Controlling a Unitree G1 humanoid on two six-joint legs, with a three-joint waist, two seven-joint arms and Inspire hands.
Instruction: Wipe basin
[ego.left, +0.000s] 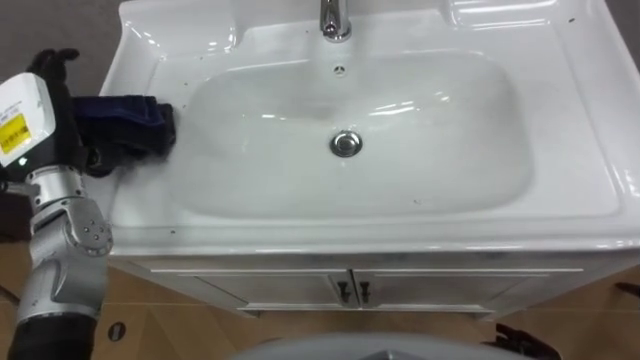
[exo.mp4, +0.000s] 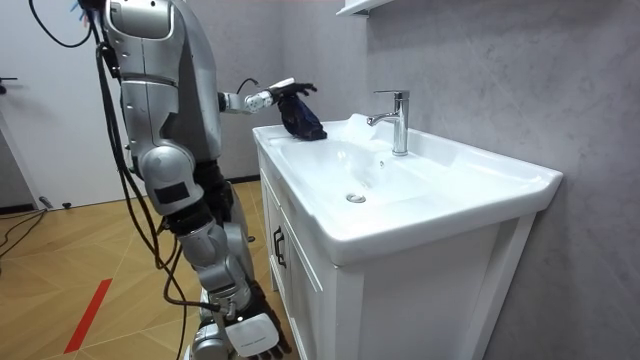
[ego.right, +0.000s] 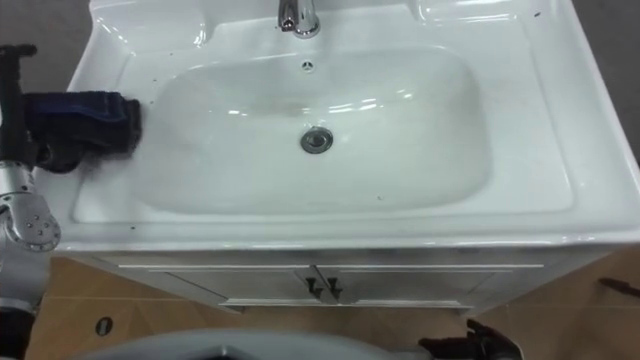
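In the left eye view, a dark blue cloth (ego.left: 135, 120) is being gripped on the left rim of the basin (ego.left: 400, 225) by the left hand (ego.left: 70, 112), with its fingers clamped on the fabric. The bowl is being left uncovered around the drain (ego.left: 346, 143).

In the room view, the robot is being shown standing at the basin's front, and the cloth is being dangled from the hand onto the basin's rim.

In the right eye view, the faucet (ego.right: 298, 16) is being shown at the basin's back edge.

Dark cloth (ego.right: 92, 122) in left hand (ego.right: 14, 90), on basin (ego.right: 105, 208) rim
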